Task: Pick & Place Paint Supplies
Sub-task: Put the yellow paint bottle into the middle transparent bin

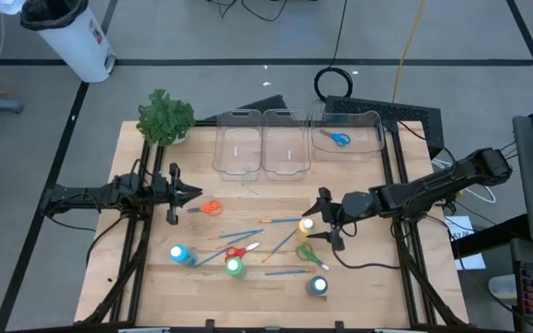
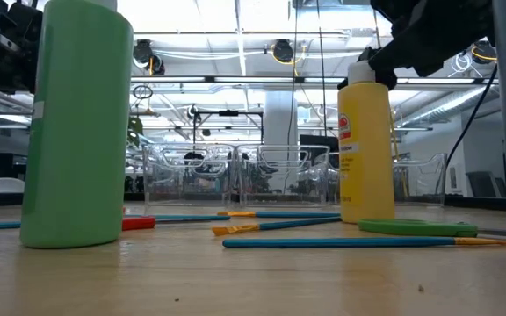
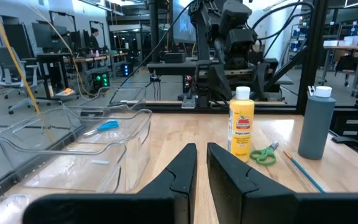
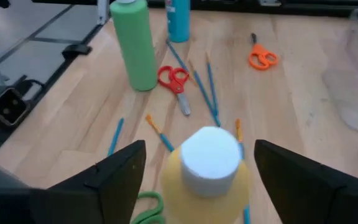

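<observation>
My right gripper [image 1: 328, 221] is open, with one finger on each side of the upright yellow paint bottle [image 1: 306, 226]. In its wrist view the bottle's white cap [image 4: 211, 158] sits between the fingers [image 4: 114, 177], which do not touch it. My left gripper [image 1: 192, 194] is shut and empty, next to the orange scissors [image 1: 209, 208]. A green bottle [image 1: 235, 266], a blue bottle [image 1: 179, 252] and a dark bottle [image 1: 318, 286] stand upright on the table. Red scissors [image 1: 235, 251], green scissors [image 1: 308, 252] and several thin blue brushes [image 1: 248, 231] lie flat among them.
Three clear bins [image 1: 285, 143] stand side by side at the far edge. The right one [image 1: 347, 137] holds blue scissors [image 1: 339, 139]. A leafy plant [image 1: 165, 118] stands at the far left corner. Bare wood lies between the bins and the supplies.
</observation>
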{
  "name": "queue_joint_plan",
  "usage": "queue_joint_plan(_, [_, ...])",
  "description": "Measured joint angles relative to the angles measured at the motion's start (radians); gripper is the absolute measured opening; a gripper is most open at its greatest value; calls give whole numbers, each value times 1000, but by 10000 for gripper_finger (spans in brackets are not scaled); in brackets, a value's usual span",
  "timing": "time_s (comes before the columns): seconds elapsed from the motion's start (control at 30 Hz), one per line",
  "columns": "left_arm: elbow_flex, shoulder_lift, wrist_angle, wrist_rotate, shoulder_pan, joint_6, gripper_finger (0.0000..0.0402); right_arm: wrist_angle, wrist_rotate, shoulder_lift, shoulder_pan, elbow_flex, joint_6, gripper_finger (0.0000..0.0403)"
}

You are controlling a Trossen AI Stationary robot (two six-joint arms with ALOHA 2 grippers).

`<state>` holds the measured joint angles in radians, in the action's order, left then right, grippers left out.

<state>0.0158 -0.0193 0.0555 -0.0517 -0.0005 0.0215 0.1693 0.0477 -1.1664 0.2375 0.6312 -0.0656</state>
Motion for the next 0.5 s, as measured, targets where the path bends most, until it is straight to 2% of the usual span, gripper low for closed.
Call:
queue_joint_plan(0.2, [0, 0, 0, 0, 0, 0, 47, 0, 8, 7, 0, 0, 2, 239])
queue_joint_plan(0.5, [0, 0, 0, 0, 0, 0, 47, -42, 8, 8, 0, 0, 0, 146])
